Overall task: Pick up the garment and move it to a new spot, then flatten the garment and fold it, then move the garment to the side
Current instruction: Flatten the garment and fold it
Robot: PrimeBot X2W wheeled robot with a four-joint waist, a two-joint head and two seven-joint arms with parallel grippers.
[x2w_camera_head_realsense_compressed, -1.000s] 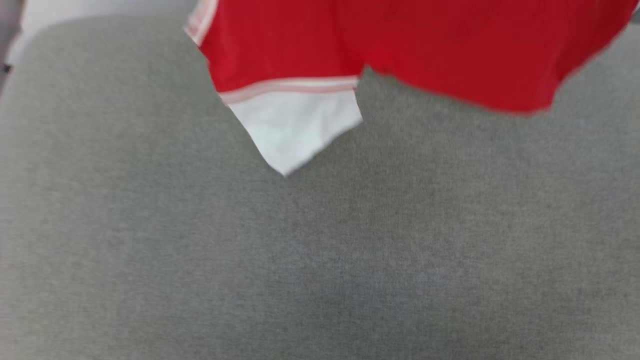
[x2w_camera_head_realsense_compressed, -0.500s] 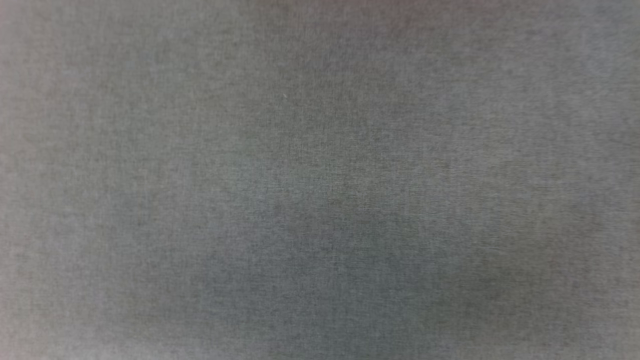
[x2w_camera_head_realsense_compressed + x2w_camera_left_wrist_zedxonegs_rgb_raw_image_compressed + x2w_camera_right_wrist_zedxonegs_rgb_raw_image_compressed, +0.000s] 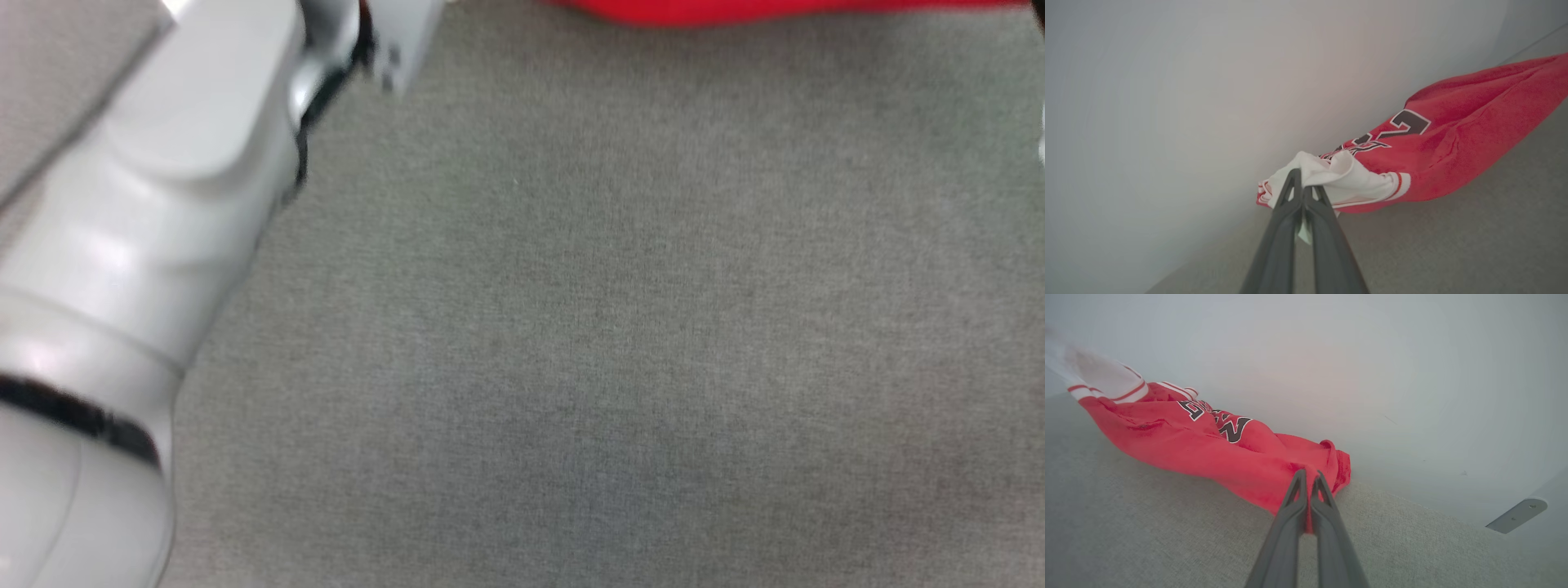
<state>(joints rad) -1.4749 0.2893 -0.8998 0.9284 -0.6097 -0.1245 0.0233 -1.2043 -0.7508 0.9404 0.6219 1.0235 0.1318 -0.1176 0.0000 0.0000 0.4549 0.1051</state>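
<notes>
The garment is seen stretched between both arms over the far part of the grey cushion, with its long axis running left to right. Its white corner is pinched in the left gripper and a red hem is clamped by the right gripper, both sets of jaws closed tight on cloth. Black lettering is given by the wrist views, while a blurred red strip is offered in the head view, far beyond the pale left forearm. The middle possibly sags onto the cushion.
</notes>
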